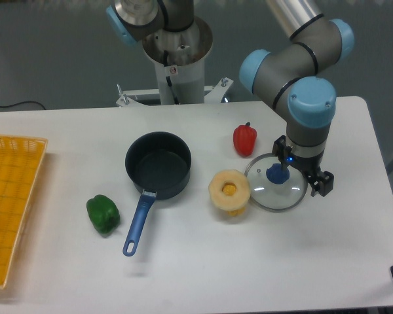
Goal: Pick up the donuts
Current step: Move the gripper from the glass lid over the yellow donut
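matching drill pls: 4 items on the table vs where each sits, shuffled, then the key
Items
1. donuts
2. red pepper
3. green pepper
4. lid

Places
A. left of the pot's blue handle
B. under the gripper, right of the donuts
C. behind the lid, right of the pot
D. between pot and lid, touching the lid's left rim

Pairs: 1-D, 2-C, 3-A, 4-B
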Available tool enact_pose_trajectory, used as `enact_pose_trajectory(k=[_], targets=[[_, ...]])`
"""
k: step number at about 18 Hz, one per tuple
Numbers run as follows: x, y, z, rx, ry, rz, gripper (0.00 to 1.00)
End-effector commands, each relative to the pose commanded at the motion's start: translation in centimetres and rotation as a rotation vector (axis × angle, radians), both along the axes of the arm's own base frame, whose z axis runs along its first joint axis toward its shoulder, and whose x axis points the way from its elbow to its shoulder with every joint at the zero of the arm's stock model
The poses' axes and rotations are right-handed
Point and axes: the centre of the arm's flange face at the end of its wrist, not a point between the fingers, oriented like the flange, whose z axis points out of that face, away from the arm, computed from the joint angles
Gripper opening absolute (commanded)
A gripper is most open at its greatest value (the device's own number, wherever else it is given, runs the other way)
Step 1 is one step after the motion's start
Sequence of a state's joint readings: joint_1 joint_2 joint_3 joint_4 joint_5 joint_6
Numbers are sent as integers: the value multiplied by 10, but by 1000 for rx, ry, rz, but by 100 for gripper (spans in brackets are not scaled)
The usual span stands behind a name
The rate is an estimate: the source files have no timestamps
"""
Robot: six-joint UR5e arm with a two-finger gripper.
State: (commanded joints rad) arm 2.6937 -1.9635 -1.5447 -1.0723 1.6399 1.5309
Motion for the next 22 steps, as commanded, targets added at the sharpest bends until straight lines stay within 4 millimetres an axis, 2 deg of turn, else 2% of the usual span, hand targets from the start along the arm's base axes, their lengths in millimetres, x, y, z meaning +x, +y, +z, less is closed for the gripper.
enact_pose_trajectory(k=[3, 5, 8, 10, 14, 19, 22], targets=[[4, 2, 2, 6, -1, 4, 100], [10, 5, -4, 40, -28, 45, 100], [26, 7, -15, 89, -81, 132, 100], [37, 12, -9, 93, -78, 141, 100], [54, 9, -34, 85, -130, 287, 100], [56, 26, -34, 108, -111, 360, 100], [58, 33, -48, 96, -120, 452, 100]])
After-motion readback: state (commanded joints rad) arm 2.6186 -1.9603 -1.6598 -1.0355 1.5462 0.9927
